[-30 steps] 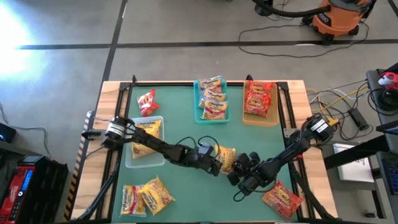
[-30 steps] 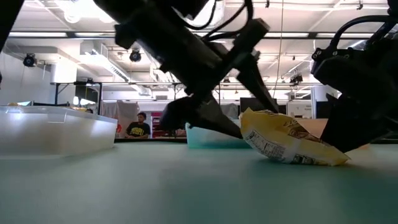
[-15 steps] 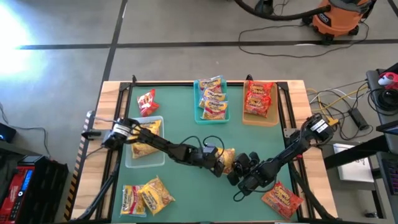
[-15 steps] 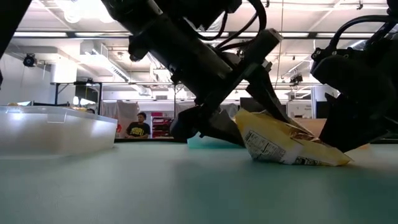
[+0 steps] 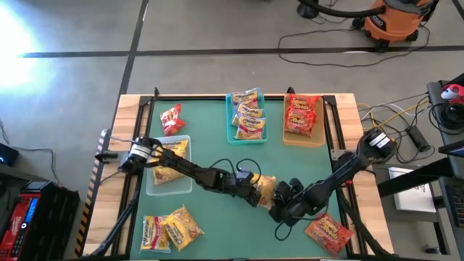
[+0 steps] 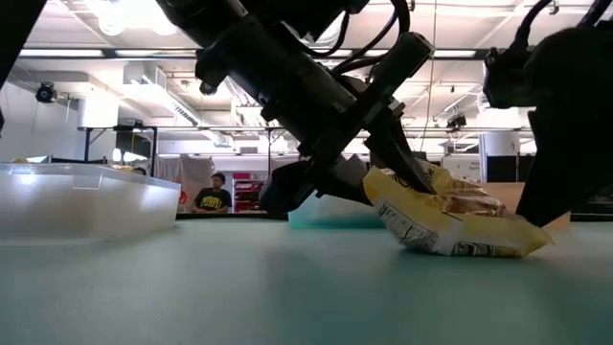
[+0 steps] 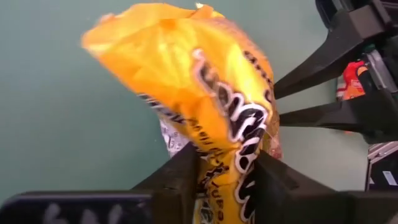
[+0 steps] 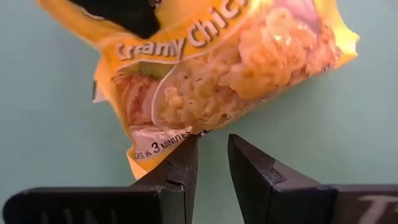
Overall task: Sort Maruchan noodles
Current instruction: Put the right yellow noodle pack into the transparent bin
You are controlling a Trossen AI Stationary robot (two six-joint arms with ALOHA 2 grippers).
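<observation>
Left hand (image 7: 227, 180): fingers pinched on one end of a yellow noodle packet (image 7: 205, 93), crinkled plastic pressed between the two dark pads. In the low view the packet (image 6: 450, 222) lies with its far end on the green table (image 6: 192, 287) while the gripped end is raised a little; not yet lifted clear. From above, this hand (image 5: 255, 193) sits near table centre, slightly toward the near edge, the arm reaching in from the left.

Right hand (image 8: 211, 158): fingers nearly together with a narrow gap, nothing between them. It sits just beside the packet's lower edge; whether the tips touch the plastic cannot be told. From above it (image 5: 284, 206) is on the packet's right, close against it.

Key relation: the packet's long axis runs straight out from the left hand toward the right hand, so the left arm has the hold and the right arm crowds the free end.

Outward: the clear tray (image 5: 168, 167) at the left already holds yellow packets and lies back along the left arm, the likely destination. Teal tray (image 5: 246, 116) and tan tray (image 5: 303, 116) stand at the far edge, both loaded. Loose packets (image 5: 172, 230) remain at the near left, one (image 5: 328, 233) at the near right, one red (image 5: 171, 119) at the far left.
</observation>
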